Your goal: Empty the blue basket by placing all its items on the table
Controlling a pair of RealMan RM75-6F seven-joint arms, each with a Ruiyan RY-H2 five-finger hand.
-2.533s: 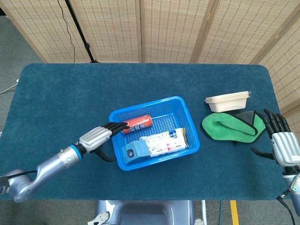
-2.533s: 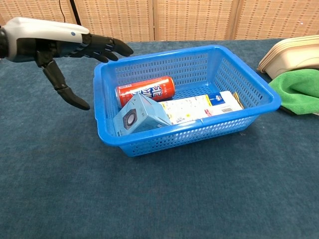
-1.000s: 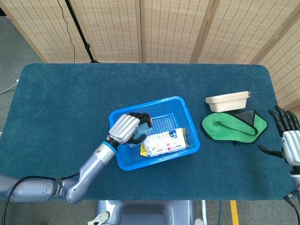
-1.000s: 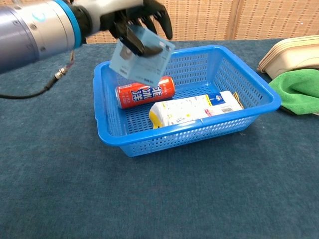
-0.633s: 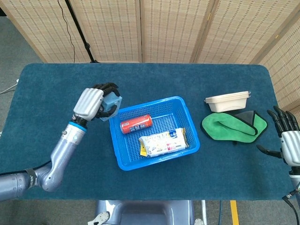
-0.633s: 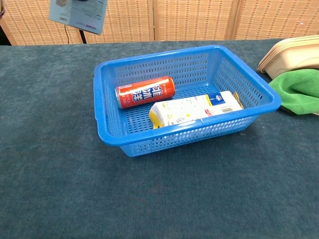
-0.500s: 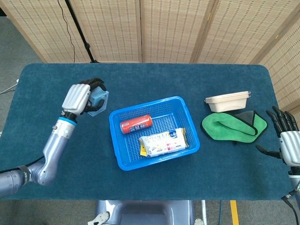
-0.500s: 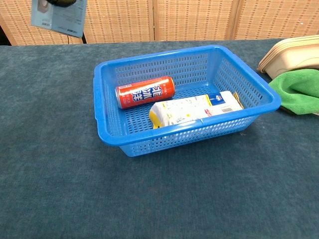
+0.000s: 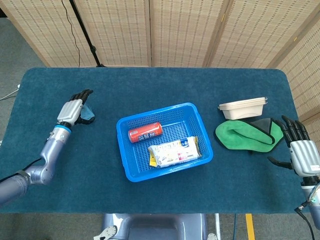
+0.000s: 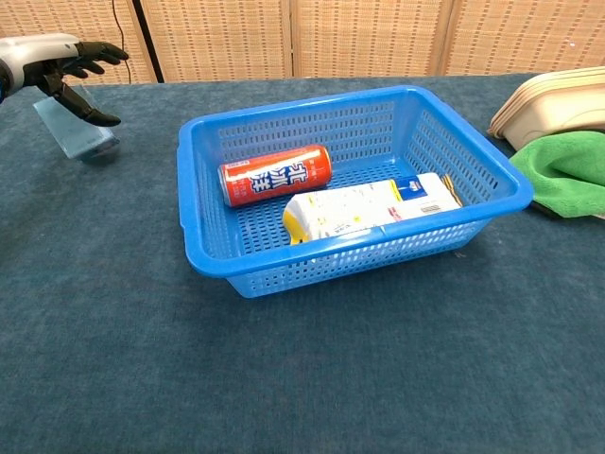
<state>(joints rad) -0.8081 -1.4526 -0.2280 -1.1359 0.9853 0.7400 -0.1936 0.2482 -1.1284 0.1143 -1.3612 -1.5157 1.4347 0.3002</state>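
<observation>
The blue basket [image 9: 158,109] [image 10: 312,99] sits mid-table. In it lie a red can [image 9: 145,132] [image 10: 275,175] on its side and a white packet [image 9: 175,151] [image 10: 369,208]. A light blue box [image 9: 89,114] [image 10: 81,134] is tilted over the table far left of the basket. My left hand [image 9: 72,108] [image 10: 55,57] is just letting go of that box, its fingers spread. At the table's right edge my right hand [image 9: 301,152] lies open and empty, beside the green cloth.
A green cloth [image 9: 249,134] [image 10: 567,170] and stacked beige trays [image 9: 242,108] [image 10: 558,99] lie right of the basket. Bare blue tabletop stretches in front of the basket and to its left. Folding screens stand behind the table.
My left hand lifted the light blue box out of the basket, carried it leftward and is just letting go of it over the table. The right hand barely moved.
</observation>
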